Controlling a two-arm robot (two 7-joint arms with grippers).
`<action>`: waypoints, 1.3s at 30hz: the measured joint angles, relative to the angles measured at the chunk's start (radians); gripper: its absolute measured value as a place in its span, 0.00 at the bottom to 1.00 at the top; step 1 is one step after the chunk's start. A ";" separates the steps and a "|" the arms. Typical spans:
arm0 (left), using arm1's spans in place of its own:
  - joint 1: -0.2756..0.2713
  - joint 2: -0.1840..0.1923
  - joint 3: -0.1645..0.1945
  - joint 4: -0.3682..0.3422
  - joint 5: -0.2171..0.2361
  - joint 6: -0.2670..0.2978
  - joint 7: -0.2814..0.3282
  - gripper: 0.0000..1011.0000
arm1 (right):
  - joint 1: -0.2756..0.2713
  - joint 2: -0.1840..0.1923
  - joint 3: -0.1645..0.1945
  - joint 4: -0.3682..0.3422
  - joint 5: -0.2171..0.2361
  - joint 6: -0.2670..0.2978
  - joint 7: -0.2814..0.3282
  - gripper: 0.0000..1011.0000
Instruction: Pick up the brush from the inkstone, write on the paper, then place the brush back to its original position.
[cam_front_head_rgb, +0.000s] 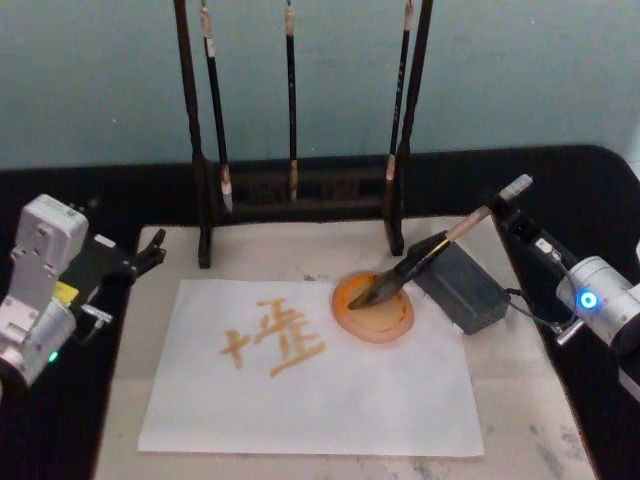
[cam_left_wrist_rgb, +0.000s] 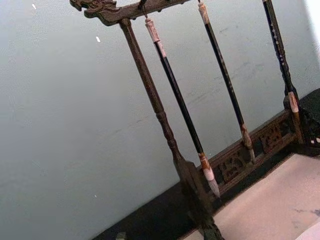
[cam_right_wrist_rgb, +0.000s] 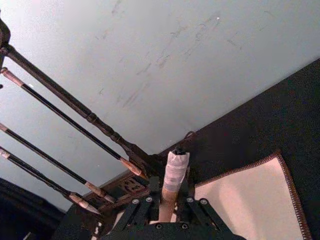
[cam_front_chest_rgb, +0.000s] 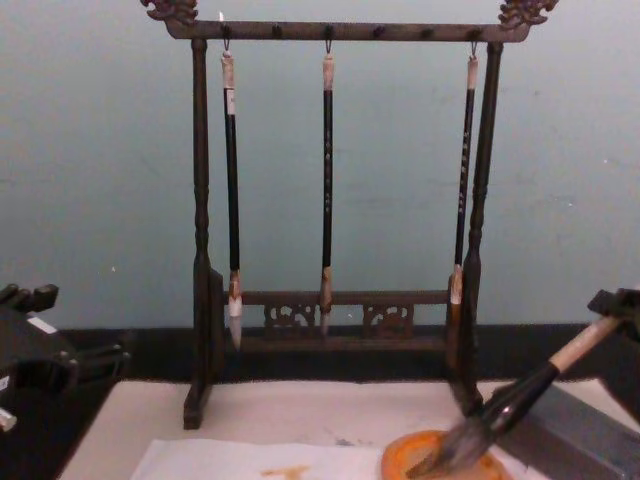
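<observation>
Brush (cam_front_head_rgb: 420, 258) at the orange ink dish (cam_front_head_rgb: 345, 312), bristles in the dish and shaft slanting up to the right gripper (cam_front_head_rgb: 497, 208), which is clamped on the pale upper handle just below its taped end. With orange characters already on the paper (cam_front_head_rgb: 300, 400), the step is probably re-inking: next, lift the brush out without tipping the dish. The left gripper (cam_front_head_rgb: 150, 250) is parked at the surface's left edge, well apart
</observation>
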 joint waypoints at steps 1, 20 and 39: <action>0.000 0.000 0.000 0.000 0.000 0.000 0.000 1.00 | 0.000 0.000 0.000 0.000 0.000 0.000 0.000 0.23; 0.000 0.000 0.000 0.000 0.000 0.000 0.000 1.00 | 0.000 0.011 0.000 -0.017 0.046 0.012 0.012 0.17; 0.000 0.000 0.000 0.000 0.000 0.000 0.000 1.00 | 0.040 0.083 -0.048 -0.126 0.081 0.038 0.052 0.17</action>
